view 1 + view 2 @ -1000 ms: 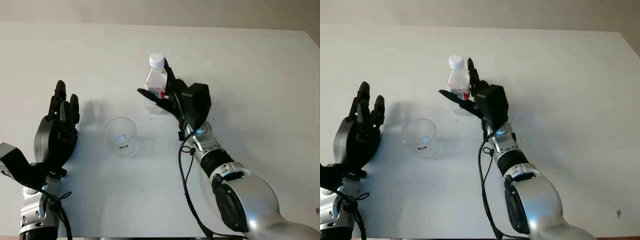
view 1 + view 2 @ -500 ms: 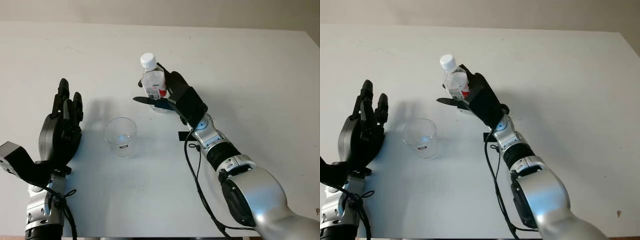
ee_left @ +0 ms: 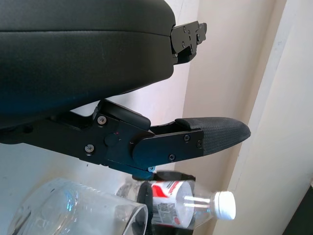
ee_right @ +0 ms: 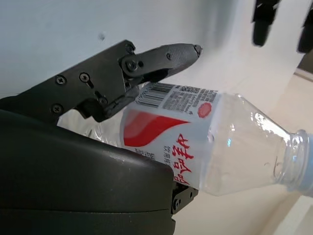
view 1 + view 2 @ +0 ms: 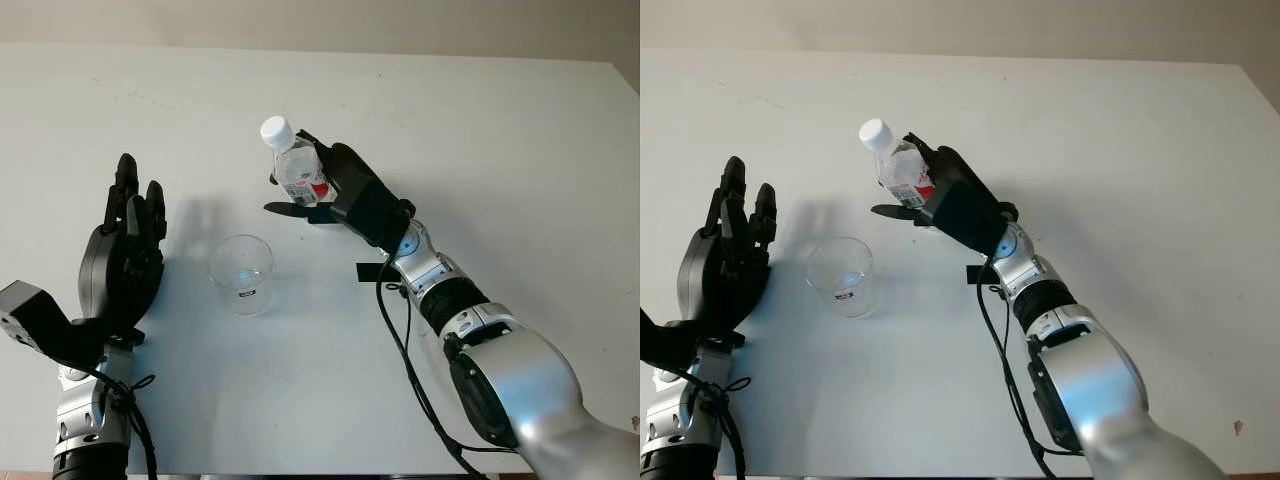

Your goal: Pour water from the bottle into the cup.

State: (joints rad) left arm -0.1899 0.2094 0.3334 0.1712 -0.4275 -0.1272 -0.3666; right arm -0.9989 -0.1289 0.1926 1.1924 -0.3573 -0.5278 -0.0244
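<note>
One capped bottle [image 5: 298, 170] tilts, gripped in right hand [image 5: 352, 195] fingers; one cup [image 5: 241, 273] (upright); left hand [image 5: 122, 260] open.

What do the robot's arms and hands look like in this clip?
Both hands are black: the left hand and right hand have smooth shells, screwed finger links and textured fingertip pads. The forearms are silver with black joint bands, and loose black cables run along each.
</note>
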